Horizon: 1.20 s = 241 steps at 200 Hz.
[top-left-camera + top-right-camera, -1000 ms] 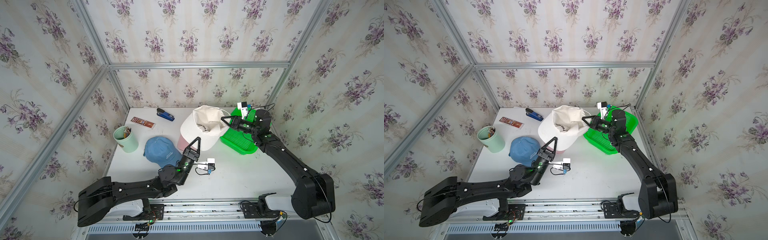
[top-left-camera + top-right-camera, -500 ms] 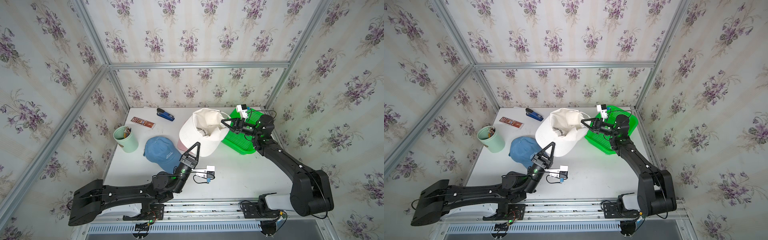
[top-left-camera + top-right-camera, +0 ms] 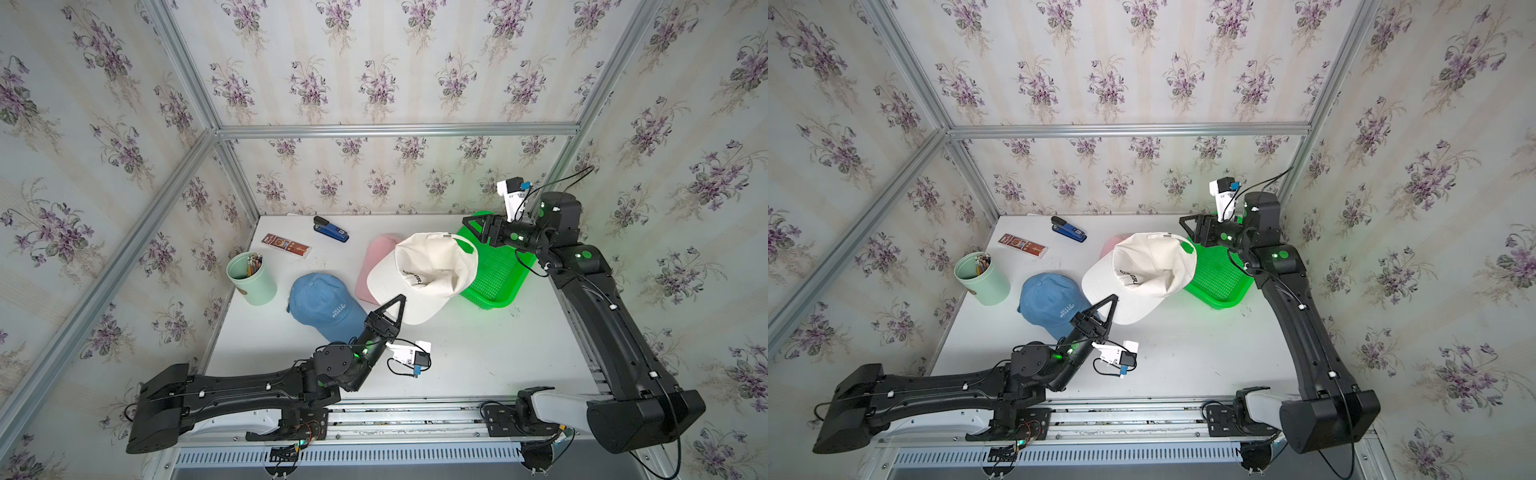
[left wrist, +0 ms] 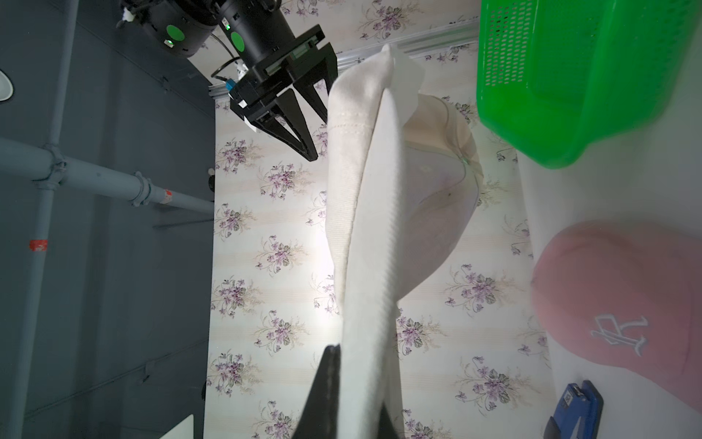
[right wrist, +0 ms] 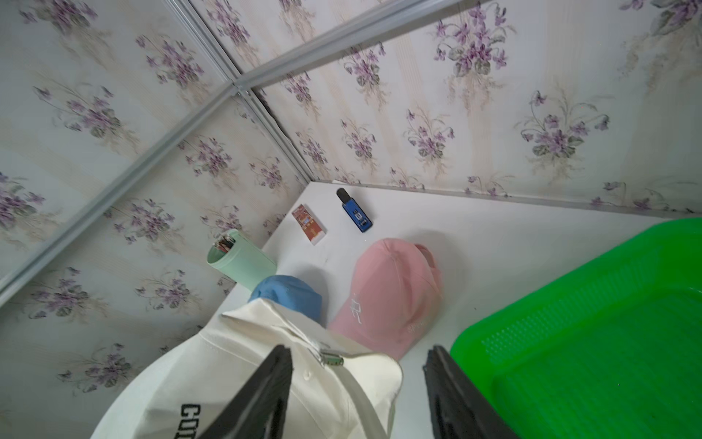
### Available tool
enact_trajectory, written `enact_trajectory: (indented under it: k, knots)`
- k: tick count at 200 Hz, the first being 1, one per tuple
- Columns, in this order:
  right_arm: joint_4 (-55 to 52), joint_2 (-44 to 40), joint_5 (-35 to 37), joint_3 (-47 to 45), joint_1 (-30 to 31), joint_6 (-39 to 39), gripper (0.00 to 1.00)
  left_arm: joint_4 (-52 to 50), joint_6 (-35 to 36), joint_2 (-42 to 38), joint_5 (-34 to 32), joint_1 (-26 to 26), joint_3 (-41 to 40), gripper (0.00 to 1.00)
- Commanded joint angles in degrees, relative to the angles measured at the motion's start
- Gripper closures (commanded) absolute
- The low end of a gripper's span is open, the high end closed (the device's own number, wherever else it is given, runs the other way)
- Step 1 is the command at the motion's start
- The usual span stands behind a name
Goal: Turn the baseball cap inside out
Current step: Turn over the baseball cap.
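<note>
Both top views: my right claw is now standing spread and clear of the white cap, having just let go of its back and backed off over the green basket. My left claw is still pinching the brim, so the cap is hanging on that one grip above the bench, partly over the pink cap. Lettering is facing in, but I'm judging the turn not done and a regrip as needed. The basket is looking empty; the mint cup is holding pencils. Left wrist view: the brim is running out edge-on from my pressed-together fingers, crown lining showing. Right wrist view: my right fingers are standing wide apart, nothing between them, cap just below.
</note>
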Motion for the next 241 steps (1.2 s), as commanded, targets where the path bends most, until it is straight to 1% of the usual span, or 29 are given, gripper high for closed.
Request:
enact_trajectory:
  k: [1,12,20,28,41,48,57,71,95,98,105,134,154,179,193,206,220,241]
  knots:
    - [-7.3,-2.1,2.9,-0.5,0.0,-7.6,0.38,-5.0,-3.4,-0.3,-0.6,-0.4,0.3,0.91]
    - [-7.7,-3.0,2.4,-0.7,0.6,-8.9,0.37,-5.3,-3.5,-0.1,-0.5,-0.7,0.1,0.91]
    - [-8.6,-3.1,3.5,-0.4,1.7,-10.2,0.37,-7.0,-4.3,-0.2,-0.5,-0.8,0.1,0.91]
    - [-10.5,-2.7,6.3,0.5,4.1,-12.3,0.37,-11.2,-5.9,-0.8,-0.1,-0.8,0.4,0.9]
    - [-13.9,-1.2,13.0,2.1,9.1,-15.6,0.37,-20.3,-8.2,-2.7,2.1,-0.8,1.1,0.9]
    - [-15.3,-0.2,15.8,2.7,11.5,-17.1,0.37,-22.8,-9.7,-3.5,3.4,-0.8,1.2,0.9]
    - [-16.7,0.9,19.1,3.0,14.2,-18.7,0.37,-24.3,-10.9,-4.3,4.8,-0.8,1.2,0.9]
    - [-18.7,2.2,22.5,2.9,17.4,-21.2,0.36,-26.4,-11.2,-4.9,5.3,-1.0,1.1,0.9]
    - [-20.8,4.0,24.5,2.3,19.9,-24.3,0.36,-28.3,-10.7,-6.0,5.0,-2.1,0.9,0.89]
    - [-20.9,4.1,24.8,2.2,22.0,-24.7,0.36,-28.4,-10.7,-6.2,5.0,-2.2,0.9,0.89]
    - [-20.9,4.5,25.4,2.1,23.1,-25.4,0.36,-28.7,-10.7,-6.6,5.2,-2.7,0.9,0.89]
    - [-22.5,7.5,26.8,4.3,24.8,-27.5,0.35,-29.9,-9.7,-7.5,5.6,-3.3,1.3,0.88]
    - [-24.2,10.0,26.1,6.0,25.4,-29.0,0.35,-29.2,-9.4,-8.0,5.8,-3.3,1.3,0.88]
    - [-25.1,11.8,25.6,5.5,25.5,-30.5,0.35,-27.9,-9.8,-9.1,6.3,-2.7,1.6,0.88]
    - [-24.8,12.5,25.0,4.5,25.5,-31.1,0.35,-27.1,-10.4,-9.2,7.4,-1.1,2.1,0.88]
    - [-24.2,13.2,25.0,4.0,25.5,-31.0,0.35,-27.2,-12.1,-9.3,10.0,1.5,2.8,0.88]
    - [-23.2,14.0,25.0,3.6,25.4,-31.1,0.35,-26.7,-11.9,-8.9,11.7,3.6,3.4,0.88]
    - [-22.2,14.9,23.9,3.8,24.9,-31.4,0.35,-27.2,-11.0,-9.1,12.7,4.6,4.3,0.88]
